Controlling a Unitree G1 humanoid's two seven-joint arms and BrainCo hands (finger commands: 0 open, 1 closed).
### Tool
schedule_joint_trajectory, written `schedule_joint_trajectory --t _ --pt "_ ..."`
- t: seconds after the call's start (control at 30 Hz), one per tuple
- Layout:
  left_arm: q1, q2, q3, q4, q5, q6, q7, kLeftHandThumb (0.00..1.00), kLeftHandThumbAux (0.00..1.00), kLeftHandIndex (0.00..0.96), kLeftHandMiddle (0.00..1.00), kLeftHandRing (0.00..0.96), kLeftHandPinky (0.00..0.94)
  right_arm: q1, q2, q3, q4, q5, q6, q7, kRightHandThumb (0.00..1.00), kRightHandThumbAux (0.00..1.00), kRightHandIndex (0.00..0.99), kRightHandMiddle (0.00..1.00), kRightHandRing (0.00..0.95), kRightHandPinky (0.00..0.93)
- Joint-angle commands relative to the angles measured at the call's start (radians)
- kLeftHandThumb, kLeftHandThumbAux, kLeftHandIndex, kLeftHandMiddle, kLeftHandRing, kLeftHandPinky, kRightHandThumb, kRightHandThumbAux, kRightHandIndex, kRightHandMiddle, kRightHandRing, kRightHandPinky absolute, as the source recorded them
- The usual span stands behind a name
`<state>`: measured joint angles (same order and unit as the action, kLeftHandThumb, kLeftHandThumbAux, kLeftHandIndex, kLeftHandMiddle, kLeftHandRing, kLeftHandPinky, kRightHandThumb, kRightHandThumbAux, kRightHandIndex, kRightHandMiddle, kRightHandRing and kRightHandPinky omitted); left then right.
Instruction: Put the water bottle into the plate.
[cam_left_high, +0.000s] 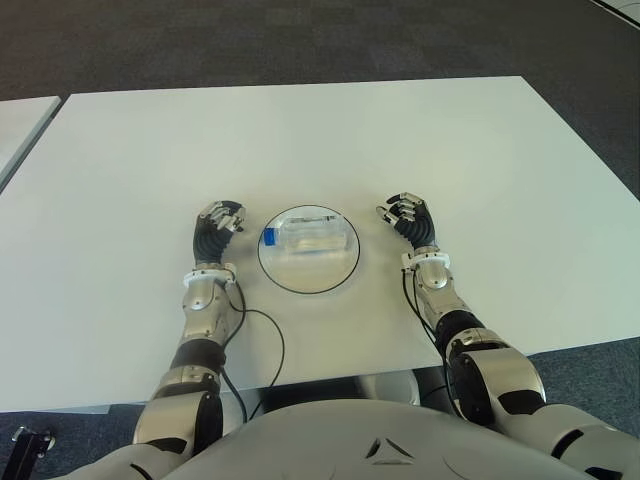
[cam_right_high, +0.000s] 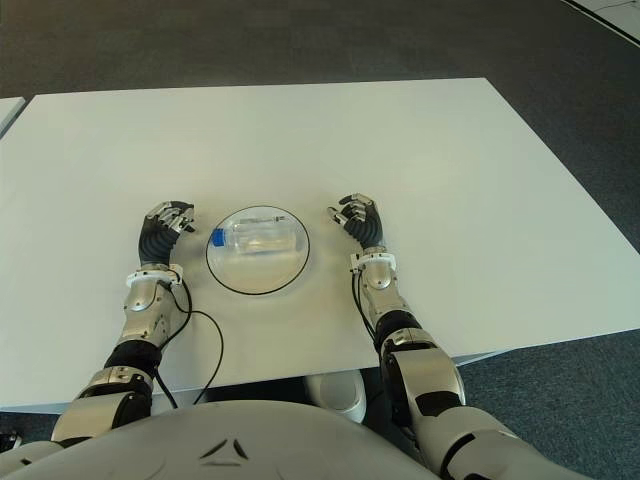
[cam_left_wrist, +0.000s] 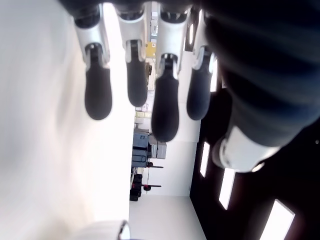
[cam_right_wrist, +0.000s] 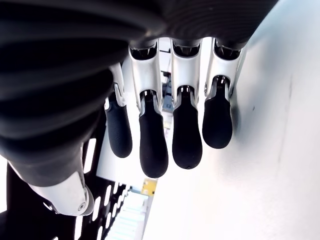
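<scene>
A clear water bottle (cam_left_high: 309, 236) with a blue cap lies on its side inside the round plate (cam_left_high: 308, 280) with a dark rim, near the table's front edge. My left hand (cam_left_high: 218, 226) is just left of the plate, fingers relaxed and holding nothing. To the right of the plate is my right hand (cam_left_high: 408, 217), also relaxed and empty. Each wrist view shows only that hand's own loosely hanging fingers (cam_left_wrist: 165, 107) (cam_right_wrist: 152, 137) with nothing between them.
The white table (cam_left_high: 300, 140) spreads wide behind the plate. A black cable (cam_left_high: 270, 335) runs from my left forearm across the table's front edge. A second white table's corner (cam_left_high: 20, 120) shows at the far left. Dark carpet surrounds the tables.
</scene>
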<state>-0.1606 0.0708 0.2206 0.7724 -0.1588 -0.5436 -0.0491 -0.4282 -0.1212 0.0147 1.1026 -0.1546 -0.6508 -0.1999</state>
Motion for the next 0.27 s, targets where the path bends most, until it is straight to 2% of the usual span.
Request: schedule_joint_trajectory --t 0.03,0.27 --pt "0.043 0.004 0.012 0.016 -0.006 0.024 -0.006 0.712 0.709 0.435 0.604 0.577 0.562 0.030 0.005 -0.006 0.028 0.005 0.020 0.008 0.709 0.727 0.433 0.643 0.649 0.642" --pt "0.052 0.009 0.014 0.010 -0.001 0.010 -0.004 0.711 0.709 0.436 0.615 0.592 0.583 0.029 0.006 -0.006 0.032 0.002 0.018 0.005 0.709 0.727 0.433 0.641 0.646 0.638"
